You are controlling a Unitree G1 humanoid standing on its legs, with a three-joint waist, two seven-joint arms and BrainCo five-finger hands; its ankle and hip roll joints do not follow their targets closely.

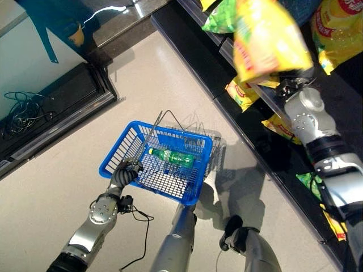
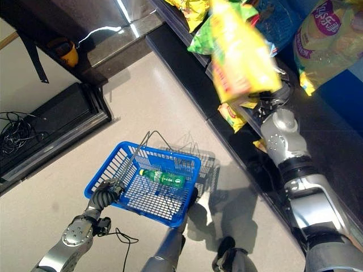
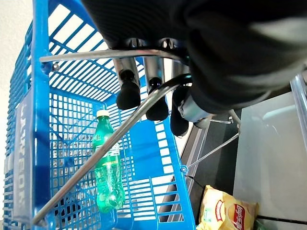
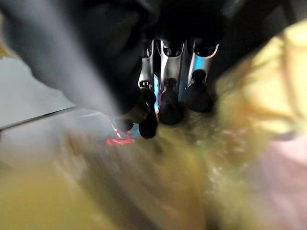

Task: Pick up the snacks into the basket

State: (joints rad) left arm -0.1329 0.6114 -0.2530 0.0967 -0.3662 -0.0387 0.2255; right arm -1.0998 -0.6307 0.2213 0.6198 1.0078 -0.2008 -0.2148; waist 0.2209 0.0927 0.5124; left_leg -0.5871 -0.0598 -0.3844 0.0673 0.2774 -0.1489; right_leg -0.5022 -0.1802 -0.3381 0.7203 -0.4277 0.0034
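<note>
At the left we see our left hand (image 1: pixel 126 173) curled round a wire handle (image 3: pixel 120 132) of the blue basket (image 1: pixel 122 144), which hangs above the pale floor (image 1: pixel 68 192). A green bottle (image 1: pixel 173 157) lies inside it. Further right, our right hand (image 4: pixel 165 91) has its fingers closed on a yellow snack bag (image 1: pixel 266 37), raised in front of the dark shelves (image 1: pixel 181 34) of more snack packets (image 1: pixel 334 28).

Yellow snack bag (image 2: pixel 241 54), blue basket (image 2: pixel 136 187), green bottle (image 2: pixel 161 178)
</note>
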